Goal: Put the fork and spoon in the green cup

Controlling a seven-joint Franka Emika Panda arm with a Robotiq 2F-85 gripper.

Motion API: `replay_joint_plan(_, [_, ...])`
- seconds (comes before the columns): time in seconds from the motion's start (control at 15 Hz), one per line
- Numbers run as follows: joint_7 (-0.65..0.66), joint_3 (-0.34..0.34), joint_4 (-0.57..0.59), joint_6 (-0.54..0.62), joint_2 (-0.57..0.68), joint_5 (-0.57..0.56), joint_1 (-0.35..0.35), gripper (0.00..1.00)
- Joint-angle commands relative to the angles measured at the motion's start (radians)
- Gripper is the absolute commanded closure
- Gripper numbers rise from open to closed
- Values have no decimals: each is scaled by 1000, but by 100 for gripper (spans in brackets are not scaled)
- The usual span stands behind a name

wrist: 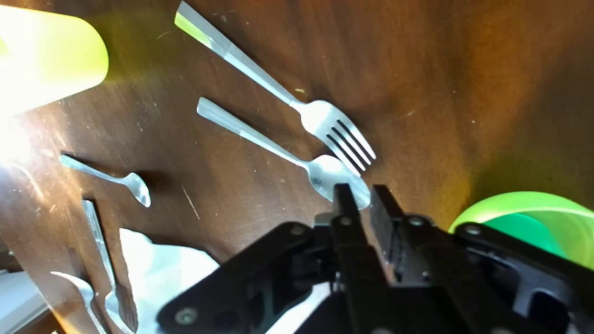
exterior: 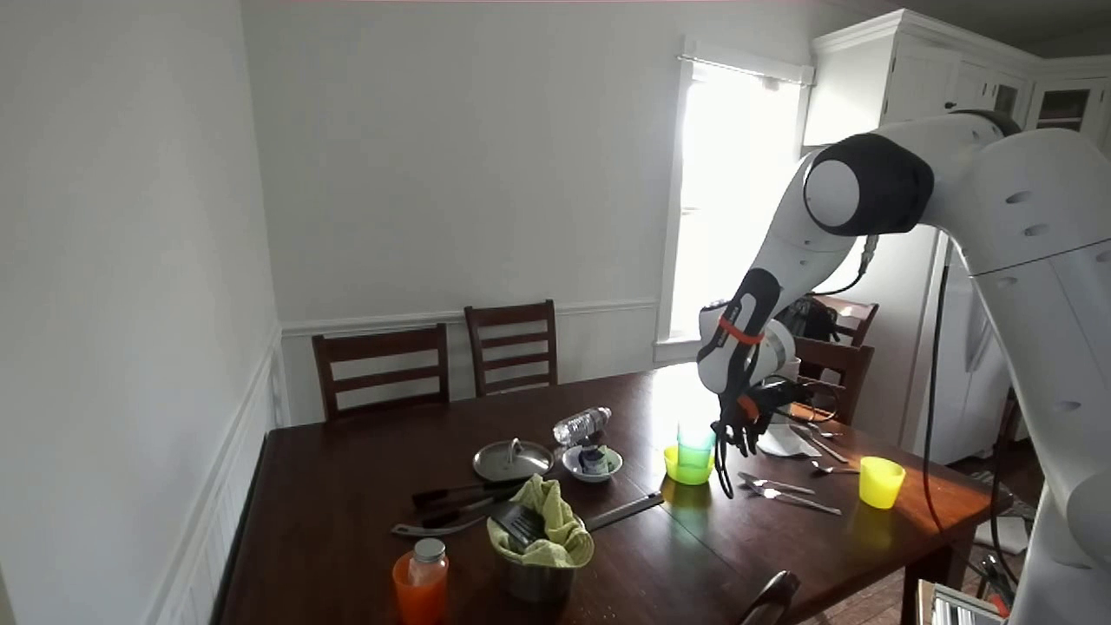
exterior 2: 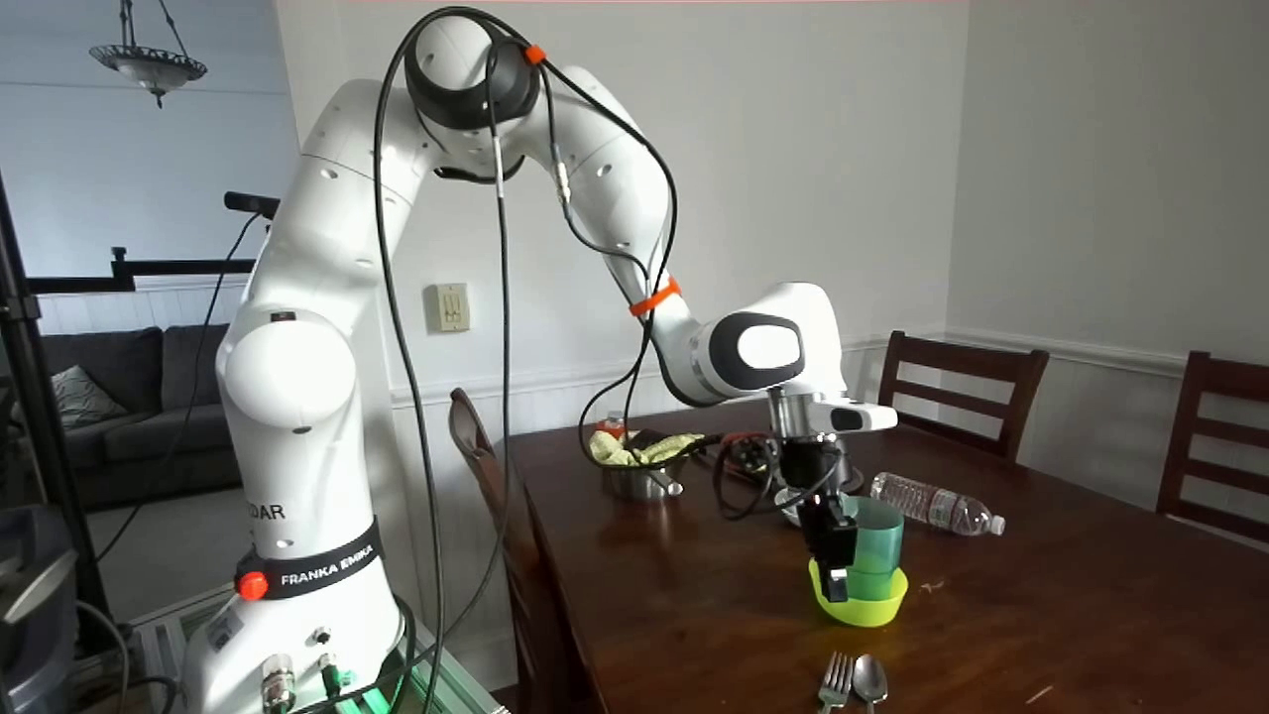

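The fork (wrist: pixel 320 116) and the spoon (wrist: pixel 325 174) lie side by side on the table, the tines reaching to the spoon's bowl. An exterior view shows the same fork (exterior 2: pixel 836 679) and spoon (exterior 2: pixel 870 682) in front of the green cup (exterior 2: pixel 876 535). That cup, a translucent blue-green tumbler, stands inside a lime-green bowl (wrist: pixel 482 208). My gripper (wrist: pixel 361 188) is slightly open, with a narrow gap and nothing held; in the wrist view its fingertips overlap the spoon's bowl. In an exterior view the gripper (exterior 2: pixel 838 585) hangs right beside the cup; whether it touches cannot be told.
Near the table edge stands a yellow cup (exterior: pixel 882 482). A small spoon (wrist: pixel 138 188), more cutlery and a white napkin (wrist: pixel 162 264) lie close by. Farther along are a bottle (exterior: pixel 581 425), a lid (exterior: pixel 503 464), a cloth-filled pot (exterior: pixel 538 582) and an orange cup (exterior: pixel 421 599).
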Motion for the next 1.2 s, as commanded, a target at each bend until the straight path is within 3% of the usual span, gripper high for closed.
replay_joint_plan(0.0, [-119,61,-45,-7,-31,38,-77,52])
replay_joint_plan(0.47, [-460,148,-122,35,-43,106,-249,3])
replay_joint_plan(0.8, [-624,196,-141,85,-34,137,-333,0])
replay_joint_plan(0.87, [-556,161,-115,69,-6,106,-290,0])
replay_joint_plan(1.13, [-560,163,-115,69,-4,108,-290,0])
